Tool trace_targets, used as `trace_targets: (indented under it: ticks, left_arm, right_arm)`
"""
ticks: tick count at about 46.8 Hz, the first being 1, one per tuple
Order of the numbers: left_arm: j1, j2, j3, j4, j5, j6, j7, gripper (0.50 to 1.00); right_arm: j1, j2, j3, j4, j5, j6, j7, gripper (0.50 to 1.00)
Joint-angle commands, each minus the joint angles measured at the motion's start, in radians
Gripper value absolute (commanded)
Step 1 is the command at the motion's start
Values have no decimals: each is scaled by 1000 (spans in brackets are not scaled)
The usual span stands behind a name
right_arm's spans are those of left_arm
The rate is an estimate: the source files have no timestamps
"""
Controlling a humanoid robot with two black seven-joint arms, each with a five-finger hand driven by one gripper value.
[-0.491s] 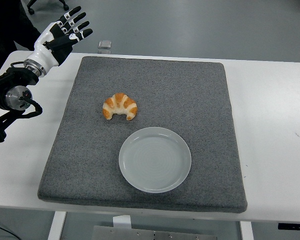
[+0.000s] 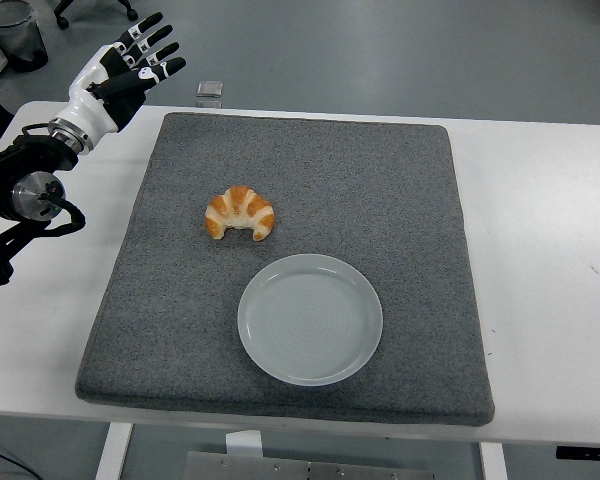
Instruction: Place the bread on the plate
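L hand point(image 2: 130, 62) raised at far-left table corner, fingers spread, holding nothing; croissant point(image 2: 240, 213) on grey mat point(image 2: 400, 180), down-right of fingers, well apart, long axis left-right, tips facing plate point(image 2: 310, 318) just below; R arm not visible

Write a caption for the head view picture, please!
Croissant waits beside empty plate while open left hand hovers.
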Motion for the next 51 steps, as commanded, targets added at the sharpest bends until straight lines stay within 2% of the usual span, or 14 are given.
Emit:
trace_targets:
  ticks: [1, 14, 26, 51]
  left_arm:
    - [0, 0, 0, 0, 1, -3, -1, 986]
    - [1, 1, -17, 46, -5, -127, -3, 986]
    - [1, -2, -28, 83, -14, -152, -1, 986]
    - [1, -2, -26, 84, -13, -149, -1, 988]
  right_arm:
    - [0, 0, 0, 0, 0, 0, 0, 938]
    - [0, 0, 0, 0, 0, 1, 0, 938]
    - [0, 0, 0, 0, 0, 1, 0, 938]
    - [0, 0, 0, 0, 0, 1, 0, 938]
